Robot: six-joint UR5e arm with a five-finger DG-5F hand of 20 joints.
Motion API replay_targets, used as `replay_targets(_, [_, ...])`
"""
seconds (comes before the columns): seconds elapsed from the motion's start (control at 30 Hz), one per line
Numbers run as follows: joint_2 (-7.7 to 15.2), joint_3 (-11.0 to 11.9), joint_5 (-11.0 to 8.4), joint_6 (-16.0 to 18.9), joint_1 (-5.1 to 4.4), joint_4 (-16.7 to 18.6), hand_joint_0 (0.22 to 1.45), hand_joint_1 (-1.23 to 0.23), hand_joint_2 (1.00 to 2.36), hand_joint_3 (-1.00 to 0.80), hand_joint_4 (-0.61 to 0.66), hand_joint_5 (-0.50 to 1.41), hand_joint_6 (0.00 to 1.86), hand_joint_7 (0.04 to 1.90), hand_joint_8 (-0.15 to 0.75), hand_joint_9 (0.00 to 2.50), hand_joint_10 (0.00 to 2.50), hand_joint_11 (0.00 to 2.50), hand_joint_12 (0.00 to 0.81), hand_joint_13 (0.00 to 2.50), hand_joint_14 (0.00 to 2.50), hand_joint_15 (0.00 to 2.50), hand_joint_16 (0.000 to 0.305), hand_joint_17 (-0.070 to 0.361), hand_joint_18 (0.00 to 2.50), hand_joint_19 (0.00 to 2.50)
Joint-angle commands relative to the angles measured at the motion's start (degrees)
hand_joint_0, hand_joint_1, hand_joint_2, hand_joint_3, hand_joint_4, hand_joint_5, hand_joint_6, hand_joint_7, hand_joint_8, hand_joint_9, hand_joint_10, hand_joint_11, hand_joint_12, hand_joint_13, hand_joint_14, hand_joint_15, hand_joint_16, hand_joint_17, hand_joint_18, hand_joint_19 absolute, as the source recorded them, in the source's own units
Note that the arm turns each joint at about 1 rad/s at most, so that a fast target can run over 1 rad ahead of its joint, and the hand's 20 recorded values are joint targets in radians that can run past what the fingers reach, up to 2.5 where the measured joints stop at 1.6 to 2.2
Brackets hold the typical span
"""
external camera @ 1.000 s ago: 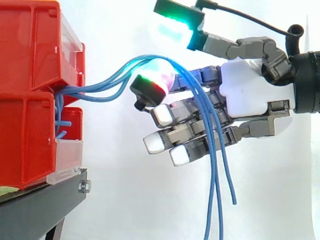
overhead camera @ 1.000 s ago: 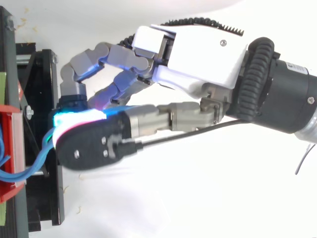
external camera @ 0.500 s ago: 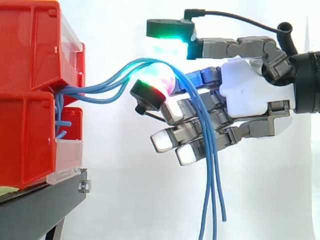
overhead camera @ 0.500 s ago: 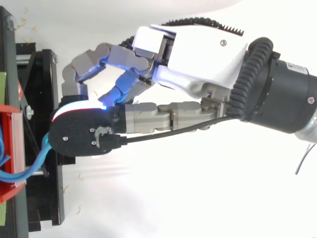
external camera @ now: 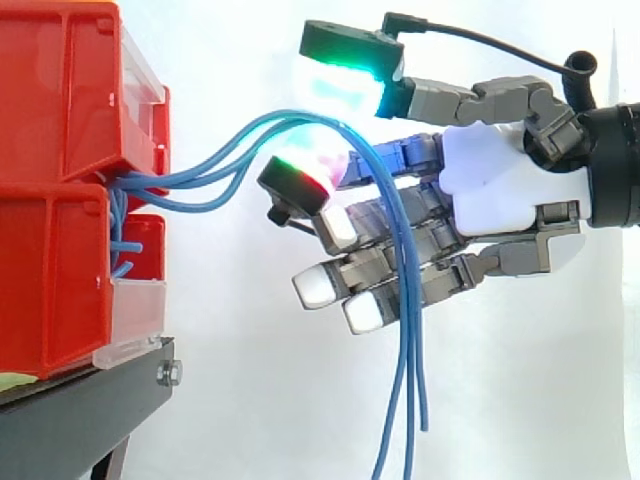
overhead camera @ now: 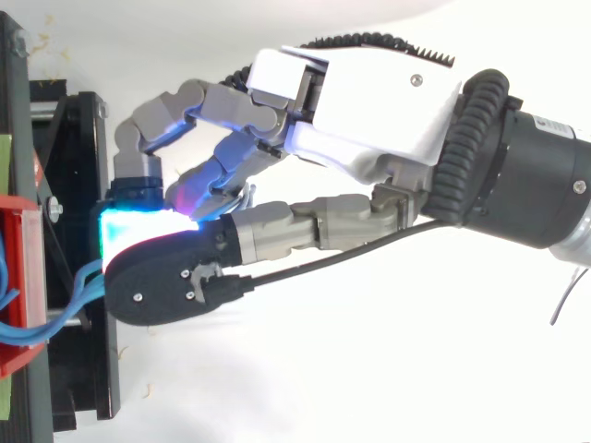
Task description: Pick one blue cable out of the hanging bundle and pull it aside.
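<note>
The white curtain (external camera: pixel 250 400) hangs behind everything. At the left, two red bins (external camera: pixel 60 120) are stacked one on the other on the black stand (external camera: pixel 80 420). My robot hand (external camera: pixel 495 190) reaches in from the right at the level of the bins and stops short of them, its white palm upright. It pinches the blue cables: the thumb (external camera: pixel 345 75), glowing green and cyan, is down on the bundle, and the cables lie between it and the topmost finger (external camera: pixel 300 180), whose pad glows red and green. The lower fingertips (external camera: pixel 318 287) glow white, point left and are gently bent. The blue cables (external camera: pixel 402 250) come out between the two bins, rise to the right in an arch and pass over that topmost finger. From there they fall across the near side of the lower fingers, and their loose ends dangle below my robot hand, well right of the stand.
</note>
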State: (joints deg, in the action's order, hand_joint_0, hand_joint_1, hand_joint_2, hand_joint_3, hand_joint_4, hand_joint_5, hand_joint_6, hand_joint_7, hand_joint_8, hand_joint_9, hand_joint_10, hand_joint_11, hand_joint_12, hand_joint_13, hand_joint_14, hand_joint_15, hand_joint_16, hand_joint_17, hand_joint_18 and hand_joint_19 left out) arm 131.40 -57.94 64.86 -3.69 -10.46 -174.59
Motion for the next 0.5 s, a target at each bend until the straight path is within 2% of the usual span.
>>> replay_targets(0.0, [0.00,0.02,0.00,0.00,0.00,0.04,0.70,-0.89,1.00,-0.44,-0.04,-0.16,0.93,1.12,0.270,0.86,0.03,0.77,0.376,0.74,0.02,0.55,0.047,0.107,0.67,0.50])
replay_targets(0.1, [0.00,0.02,0.00,0.00,0.00,-0.14,0.70,-0.90,1.00,-0.50,-0.06,-0.16,0.93,1.14,0.271,0.86,0.02,0.76,0.374,0.74,0.02,0.55,0.047,0.106,0.68,0.50])
replay_targets(0.47, [0.00,0.02,0.00,0.00,-0.26,-0.14,0.66,-0.84,1.00,-0.48,-0.02,-0.14,0.92,1.16,0.286,0.90,0.02,0.77,0.380,0.77,0.02,0.55,0.047,0.105,0.70,0.53])
